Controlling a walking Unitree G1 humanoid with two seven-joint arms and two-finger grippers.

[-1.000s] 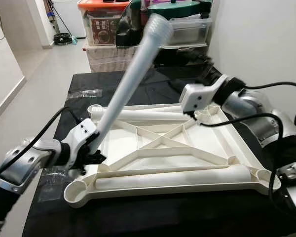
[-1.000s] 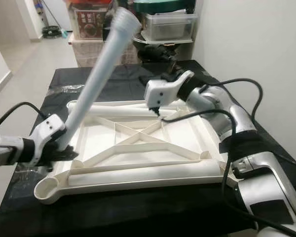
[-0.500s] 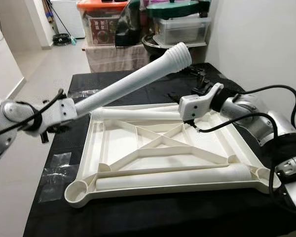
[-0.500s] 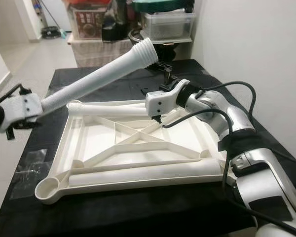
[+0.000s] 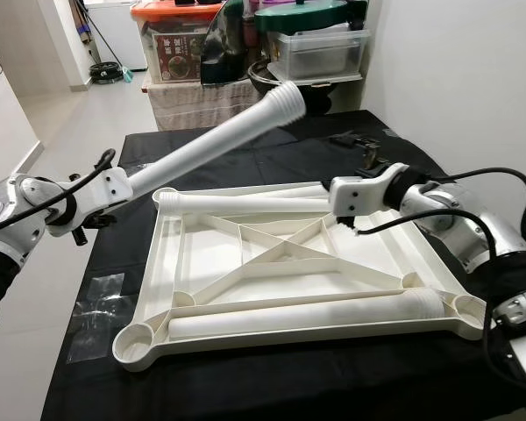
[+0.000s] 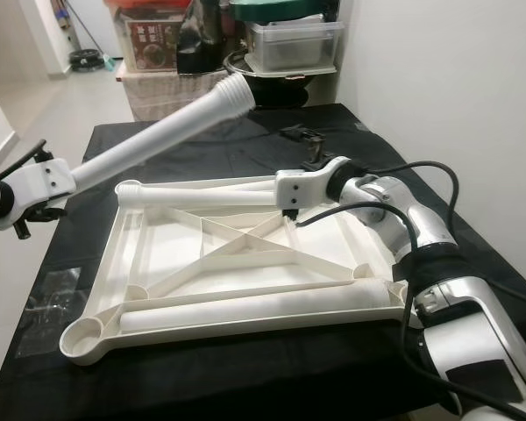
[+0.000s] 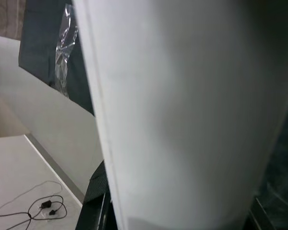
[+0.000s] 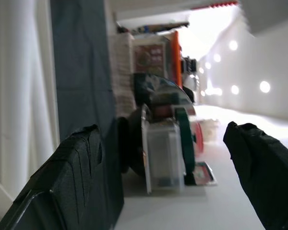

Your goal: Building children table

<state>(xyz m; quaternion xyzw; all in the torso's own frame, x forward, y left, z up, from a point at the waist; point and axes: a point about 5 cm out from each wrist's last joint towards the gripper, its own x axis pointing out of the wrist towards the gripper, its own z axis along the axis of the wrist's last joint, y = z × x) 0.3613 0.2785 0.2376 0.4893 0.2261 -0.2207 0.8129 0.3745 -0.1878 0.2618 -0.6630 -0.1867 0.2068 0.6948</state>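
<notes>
Item one: our left gripper [image 5: 114, 189] stood out past the left edge of the black-covered table [image 5: 272, 386], clamped on the thin end of a white table leg [image 5: 212, 145]. That leg rose from the gripper at a slant, away and to the right, its ribbed threaded end [image 5: 289, 96] in the air above the far side of the table. In the left wrist view the leg [image 7: 182, 115] lay pressed close against the camera.

Item two: a clear plastic wrapper [image 5: 96, 303] lay below that gripper on the table's left margin.

Item three: the white tabletop frame [image 5: 289, 263] lay upside down, ribs upward, between our two grippers. Its near left corner socket [image 5: 133, 346] stood open. A second leg [image 5: 307, 314] lay along the near rail inside the frame, and a third [image 5: 245, 203] along the far rail, its end just beside our right gripper.

Item four: our right gripper [image 5: 349, 224] hung over the frame's far right corner, just above the rib there. The right wrist view showed its black fingers [image 8: 62, 182] spread wide, with nothing between them.

Item five: storage boxes [image 5: 180, 44] stood beyond the table, past the raised end of the leg.
</notes>
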